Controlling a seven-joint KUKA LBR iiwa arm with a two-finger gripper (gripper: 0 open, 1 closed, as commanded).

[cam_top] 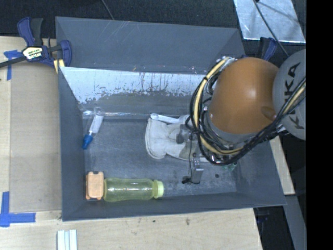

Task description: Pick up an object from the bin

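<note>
While the tool (193,172) hangs just right of the crumpled white cloth (160,139), whether it is apart or together cannot be told; a yellow-green bottle (132,189) lies below the cloth, a blue-tipped tube (91,130) to its left.

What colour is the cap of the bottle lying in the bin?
Pale yellow-green cap on a yellow-green bottle, seen in the camera view.
</note>
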